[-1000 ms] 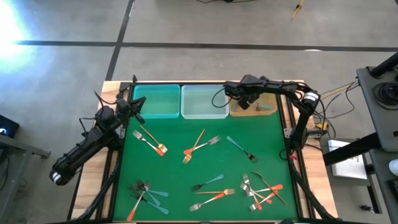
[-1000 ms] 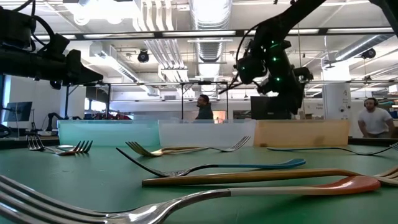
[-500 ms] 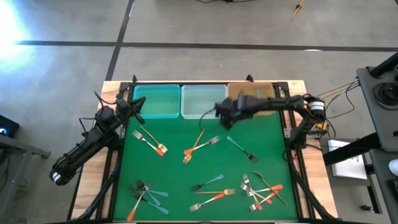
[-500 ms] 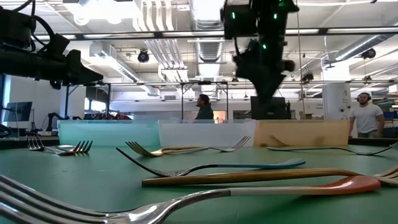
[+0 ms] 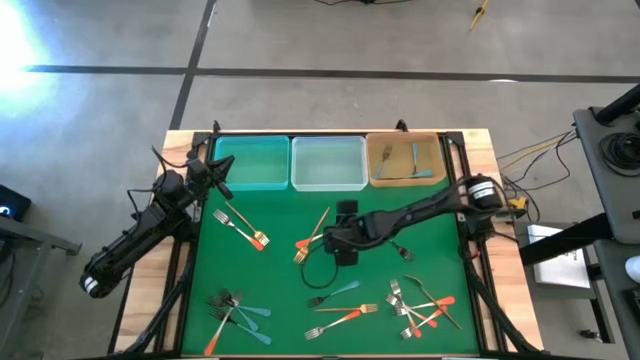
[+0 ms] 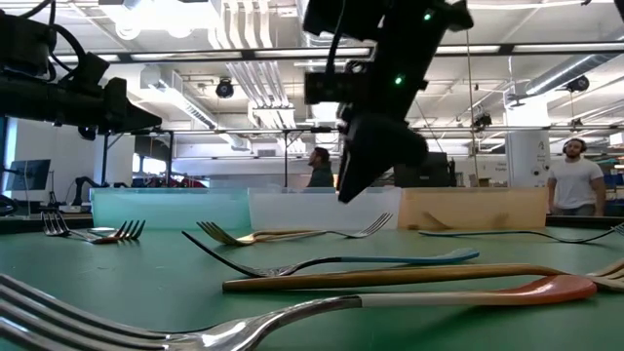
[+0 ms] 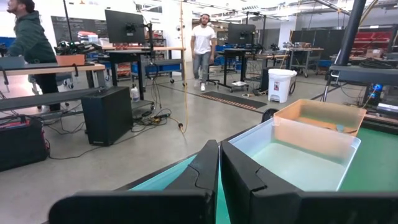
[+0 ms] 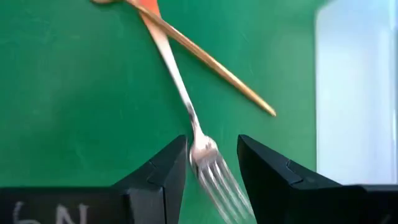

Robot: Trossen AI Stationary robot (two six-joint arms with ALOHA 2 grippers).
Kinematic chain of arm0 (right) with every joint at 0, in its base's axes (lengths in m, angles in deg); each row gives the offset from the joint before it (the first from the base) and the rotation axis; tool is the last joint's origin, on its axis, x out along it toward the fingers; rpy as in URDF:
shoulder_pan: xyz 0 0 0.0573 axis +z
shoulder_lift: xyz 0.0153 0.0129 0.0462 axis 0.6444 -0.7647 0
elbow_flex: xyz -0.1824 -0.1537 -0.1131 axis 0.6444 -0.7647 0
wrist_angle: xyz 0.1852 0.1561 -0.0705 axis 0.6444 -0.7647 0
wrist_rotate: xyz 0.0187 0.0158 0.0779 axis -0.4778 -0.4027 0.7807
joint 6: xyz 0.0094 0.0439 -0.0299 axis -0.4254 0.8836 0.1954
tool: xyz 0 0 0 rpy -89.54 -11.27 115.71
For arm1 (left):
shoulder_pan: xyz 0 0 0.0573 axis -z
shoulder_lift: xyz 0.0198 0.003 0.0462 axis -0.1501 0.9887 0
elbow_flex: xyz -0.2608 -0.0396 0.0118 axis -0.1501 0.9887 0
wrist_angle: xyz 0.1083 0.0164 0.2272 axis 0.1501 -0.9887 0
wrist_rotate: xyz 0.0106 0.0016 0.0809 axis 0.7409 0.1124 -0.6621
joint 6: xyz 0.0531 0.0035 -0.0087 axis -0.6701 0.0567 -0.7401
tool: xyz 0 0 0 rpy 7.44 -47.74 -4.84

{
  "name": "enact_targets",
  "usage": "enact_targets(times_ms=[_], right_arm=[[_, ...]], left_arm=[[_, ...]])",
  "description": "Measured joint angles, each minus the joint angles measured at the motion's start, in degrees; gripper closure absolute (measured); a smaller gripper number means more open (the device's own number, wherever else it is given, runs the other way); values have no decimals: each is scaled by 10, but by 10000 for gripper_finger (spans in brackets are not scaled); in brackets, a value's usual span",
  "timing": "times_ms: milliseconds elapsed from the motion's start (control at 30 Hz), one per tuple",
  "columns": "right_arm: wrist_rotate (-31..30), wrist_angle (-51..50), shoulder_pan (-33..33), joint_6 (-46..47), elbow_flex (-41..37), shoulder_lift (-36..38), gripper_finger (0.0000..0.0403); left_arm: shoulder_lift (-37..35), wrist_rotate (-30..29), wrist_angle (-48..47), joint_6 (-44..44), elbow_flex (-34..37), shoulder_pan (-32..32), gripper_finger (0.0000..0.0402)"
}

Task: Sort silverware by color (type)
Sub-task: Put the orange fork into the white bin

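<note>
risk: right gripper could snag the gold fork too, since it lies crossed over the orange-handled fork just ahead of the fingers
right arm: stretched out low over mat centre, fingers apart, straddling that fork's neck and tines, nothing clamped yet
left gripper: closed, empty, parked high beside the teal bin

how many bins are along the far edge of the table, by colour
teal rectangular plastic bin: 1
clear rectangular plastic bin: 1
amber rectangular plastic bin: 1
total: 3
</note>
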Motion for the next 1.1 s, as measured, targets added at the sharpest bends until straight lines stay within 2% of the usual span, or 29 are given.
enact_targets(times_ms=[300,467,700,933,1033,1100], right_arm=[[37,2,-11,-84,41,-61,268],[54,1,-31,-89,53,-77,268],[175,-8,-78,-49,55,-79,276],[245,-9,-112,-37,55,-80,330],[242,-11,-112,-44,55,-80,373],[241,-15,-112,-44,55,-80,387]], left_arm=[[0,0,0,0,0,0,401],[0,0,0,0,0,0,401],[0,0,0,0,0,0,401],[0,0,0,0,0,0,401],[0,0,0,0,0,0,401],[0,0,0,0,0,0,401]])
